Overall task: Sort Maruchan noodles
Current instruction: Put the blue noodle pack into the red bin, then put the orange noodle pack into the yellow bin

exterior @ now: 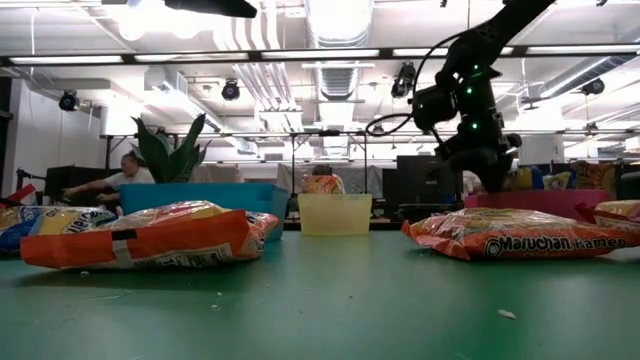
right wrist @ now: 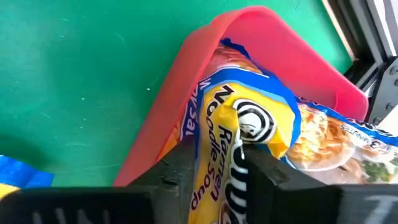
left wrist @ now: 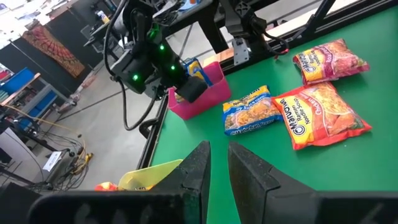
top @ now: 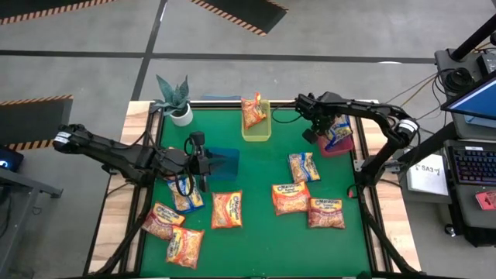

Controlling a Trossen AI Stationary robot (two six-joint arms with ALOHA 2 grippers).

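Observation:
Several Maruchan packets lie flat on the green table: an orange one [top: 227, 209], a blue-edged one [top: 186, 194], a pink one [top: 163, 221], another orange one [top: 291, 199] and others. One orange packet [top: 252, 112] stands in the yellow bin [top: 257, 132]. My right gripper [top: 314, 130] is at the red bin [right wrist: 186, 112], shut on a blue-edged packet [right wrist: 261, 124] that lies in it. My left gripper [left wrist: 217, 165] hovers over the blue bin [top: 223, 161], its fingers slightly apart and holding nothing. My right gripper pinches the blue-edged packet between its two fingers [right wrist: 180, 171], at one end of the packet [right wrist: 217, 168]. The packet's far part [right wrist: 323, 137] rests inside the red bin, leaning on its wall. The gripper comes slanting down from above the bin's left side.
A potted plant [top: 177, 99] stands at the table's far left corner. The three bins sit along the far half: blue, yellow, then red [top: 339, 143]. Open green surface [top: 256, 248] lies near the front edge. People sit in the room beyond [exterior: 120, 175].

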